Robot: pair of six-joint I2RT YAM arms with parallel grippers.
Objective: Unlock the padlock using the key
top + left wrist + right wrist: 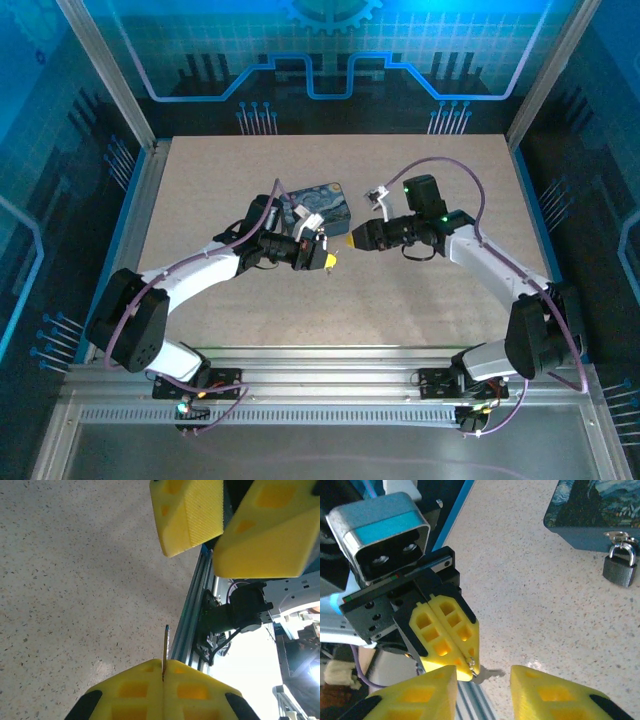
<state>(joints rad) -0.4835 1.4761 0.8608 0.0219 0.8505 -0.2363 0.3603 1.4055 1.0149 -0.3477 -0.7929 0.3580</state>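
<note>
Now: key [165,647] pinched in left tool [163,666], padlock [620,569] locked at the box [592,510]

Shut hard on the key, both yellow pads of the left tool pressed flat together; only the thin dark blade poking out of the seam, edge-on from the left wrist; from the right wrist, a pale sliver of metal jutting just below the closed tips. Facing it tip to tip over the middle of the bench [220,190], the right tool [352,240]; only partly open, nothing between its pads; key short of that gap, with bare bench showing between blade and pads in the left wrist view. From above, both tools close together and near the front edge of the box; left arm reaching in from the left, right arm from the right; whether the tips touch, cannot tell. Flat on the bench toward the far middle, the box; lid painted in blue and yellow swirls. Just beside the box's near side, resting on the bench, the padlock; dark grey body, silver shackle looped through a small metal ring on the box and pushed down into the body; off to one side of both tools, touched by neither, apart from the key.
</note>
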